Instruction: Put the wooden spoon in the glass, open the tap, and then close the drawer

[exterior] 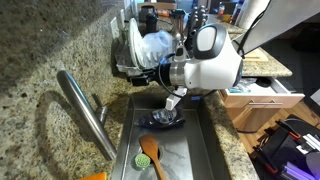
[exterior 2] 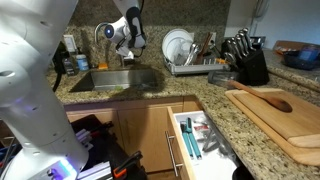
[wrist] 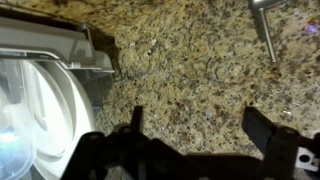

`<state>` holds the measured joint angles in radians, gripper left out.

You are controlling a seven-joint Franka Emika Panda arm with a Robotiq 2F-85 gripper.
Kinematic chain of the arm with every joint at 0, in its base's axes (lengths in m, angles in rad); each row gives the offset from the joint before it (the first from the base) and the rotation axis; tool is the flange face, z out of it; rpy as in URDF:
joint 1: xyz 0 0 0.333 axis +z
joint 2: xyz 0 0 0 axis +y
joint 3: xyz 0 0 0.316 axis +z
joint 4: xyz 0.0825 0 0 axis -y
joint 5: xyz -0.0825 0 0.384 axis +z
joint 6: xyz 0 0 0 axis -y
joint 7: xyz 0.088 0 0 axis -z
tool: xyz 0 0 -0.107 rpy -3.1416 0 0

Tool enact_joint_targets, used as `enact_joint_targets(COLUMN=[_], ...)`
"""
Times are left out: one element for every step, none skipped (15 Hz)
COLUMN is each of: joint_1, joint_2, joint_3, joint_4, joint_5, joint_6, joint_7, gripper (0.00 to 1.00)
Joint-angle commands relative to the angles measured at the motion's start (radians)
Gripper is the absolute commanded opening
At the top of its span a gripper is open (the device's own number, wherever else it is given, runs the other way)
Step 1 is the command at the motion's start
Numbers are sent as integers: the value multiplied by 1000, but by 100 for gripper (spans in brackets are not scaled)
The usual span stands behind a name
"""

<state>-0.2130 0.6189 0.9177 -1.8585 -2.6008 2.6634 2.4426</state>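
Sink area with the robot arm (exterior: 205,55) raised over the far end of the sink (exterior: 205,150), beside the dish rack (exterior: 135,50). In the wrist view the gripper (wrist: 195,118) has its two dark fingers (wrist: 135,120) spread wide, holding nothing, above speckled granite counter (wrist: 190,60), with a corner of the rack and a white plate (wrist: 40,110) at the frame's left edge. The wooden spoon (exterior: 148,149) lies on the basin floor at the near end, well apart from the gripper and below it; a green utensil (exterior: 157,168) lies against it, and the spoon's handle runs down toward the lower frame edge. The tap (exterior: 85,110) slants across the counter beside the basin. The drawer (exterior 2: 195,140) stands pulled out, with utensils inside, in both exterior views. A dark object (exterior: 165,120) in the basin below the arm is too indistinct to name. In an exterior view the wrist hides the fingers, and in one the basin's contents are hidden below its rim
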Motion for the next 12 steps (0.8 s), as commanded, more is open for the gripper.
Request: enact_joint_targets(joint_1=[67,86,166,129,140,159,172,175,183,199,215,242], joint_2=[87,127,121,200,77,99,101,101,91,96,125,157], joint_3=[-5,3,-56,27,-45,-41,-51,-57,-85,-115,-142,-174], joint_4=[83,127,187,219,127,151,154,154,150,156,180,210], joint_5=[0,0,0,0,2,3,3,3,28,51,64,64], joint_6=[-36,-7,67,69,30,31,28,28,33,27,41,40], joint_7=[-151,-168,-122,-186,-83,-90,-84,-81,-115,-145,-162,-179], gripper=[100,100,100,100,100,100,100,100,100,100,100,100])
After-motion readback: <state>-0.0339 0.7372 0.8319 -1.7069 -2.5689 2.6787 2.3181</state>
